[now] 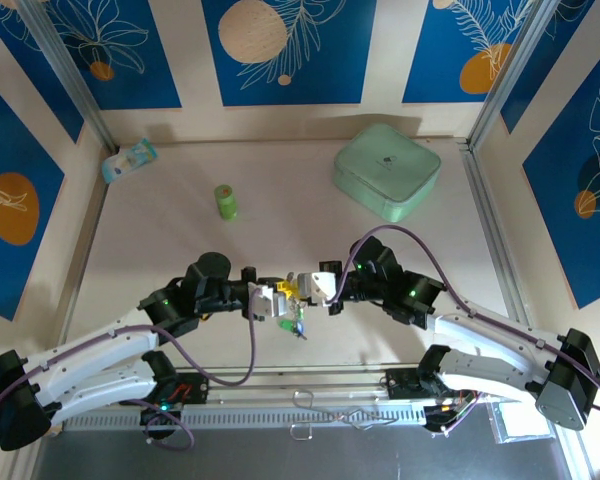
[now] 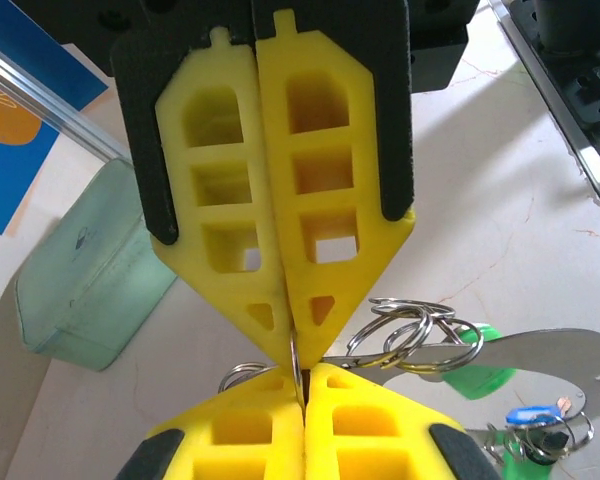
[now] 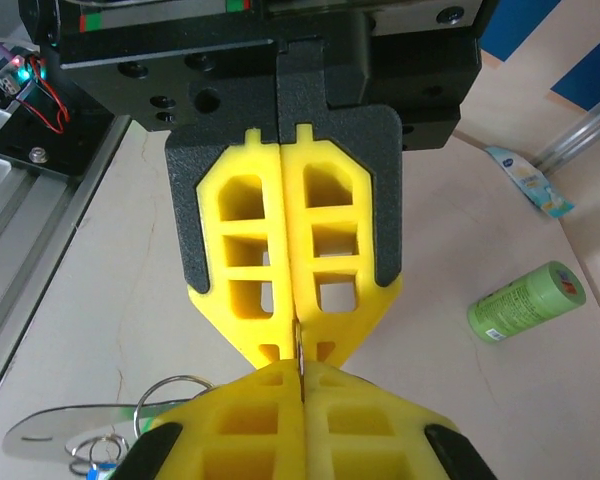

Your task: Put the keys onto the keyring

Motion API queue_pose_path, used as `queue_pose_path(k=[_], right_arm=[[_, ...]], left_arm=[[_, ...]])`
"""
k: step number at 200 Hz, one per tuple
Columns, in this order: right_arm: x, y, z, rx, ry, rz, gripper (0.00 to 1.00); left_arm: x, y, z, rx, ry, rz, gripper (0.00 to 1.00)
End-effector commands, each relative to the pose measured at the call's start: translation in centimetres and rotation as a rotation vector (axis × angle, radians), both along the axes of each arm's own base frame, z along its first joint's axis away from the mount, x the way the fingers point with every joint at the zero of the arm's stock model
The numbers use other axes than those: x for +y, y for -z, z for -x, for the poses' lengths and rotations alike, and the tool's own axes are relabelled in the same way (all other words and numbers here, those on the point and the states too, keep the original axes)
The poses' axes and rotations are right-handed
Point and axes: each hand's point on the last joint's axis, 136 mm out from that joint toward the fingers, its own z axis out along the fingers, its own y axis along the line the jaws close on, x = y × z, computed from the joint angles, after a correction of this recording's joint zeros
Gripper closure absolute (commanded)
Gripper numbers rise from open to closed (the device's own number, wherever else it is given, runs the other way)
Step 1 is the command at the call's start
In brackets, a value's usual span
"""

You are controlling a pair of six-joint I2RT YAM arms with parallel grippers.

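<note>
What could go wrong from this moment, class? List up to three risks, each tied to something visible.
1. The left gripper and the right gripper meet tip to tip, both shut on the thin keyring wire: uneven pulling could bend it or make it slip out.
2. The green-headed key, the blue-headed key and small rings crowd beside the grip: they may tangle or snag.

A robot test cell in a lab: aluminium frame posts (image 1: 68, 80), blue leaf-print backdrop panels (image 1: 330, 70), pale counter (image 1: 280, 180).
</note>
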Motion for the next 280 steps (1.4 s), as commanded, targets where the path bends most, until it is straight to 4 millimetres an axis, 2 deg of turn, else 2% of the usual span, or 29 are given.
queue_pose_path(k=[1,32,61,102,135,166,182,191,214,239,280], right_arm=[[0.4,-1.9,-0.4,-0.041,0.008,-0.031,1.00],[0.1,-2.0,-0.1,-0.042,0.006,-0.033,1.00],[-0.1,-2.0,0.1,-0.038,0.003,-0.029,1.00],[0.1,-2.1,0.5,-0.034,-0.014,-0.032,1.00],[0.1,-2.1,0.7,-0.032,-0.021,-0.028,1.00],[0.1,-1.5,0.3,-0.037,0.002,-0.004,1.00],[0.1,-1.0,-0.4,-0.041,0.032,0.016,0.78],[0.2,-0.7,-0.8,-0.045,0.049,0.031,0.74],[0.4,-0.5,-1.0,-0.044,0.051,0.041,0.74],[0.6,-0.6,-0.9,-0.043,0.049,0.035,0.79],[0.0,-0.1,-0.9,-0.049,0.066,0.053,0.74]], left_arm=[[-0.7,-3.5,0.3,-0.047,0.023,0.089,0.95],[-0.2,-2.7,-0.3,-0.043,-0.023,0.072,0.78],[0.2,-2.3,-0.4,-0.031,-0.048,0.061,0.76],[0.1,-1.6,-0.2,-0.007,-0.033,0.038,0.79],[-0.1,-1.6,-0.2,-0.013,-0.024,0.028,1.00],[-0.2,-2.3,0.0,-0.019,-0.011,0.049,1.00],[-0.3,-3.0,0.2,-0.021,-0.001,0.073,1.00],[-0.4,-3.2,0.2,-0.020,0.003,0.081,1.00],[-0.5,-3.2,0.3,-0.020,0.011,0.082,1.00],[-0.5,-3.1,0.4,-0.014,0.014,0.082,1.00],[-0.5,-3.0,0.2,-0.015,0.005,0.076,1.00]])
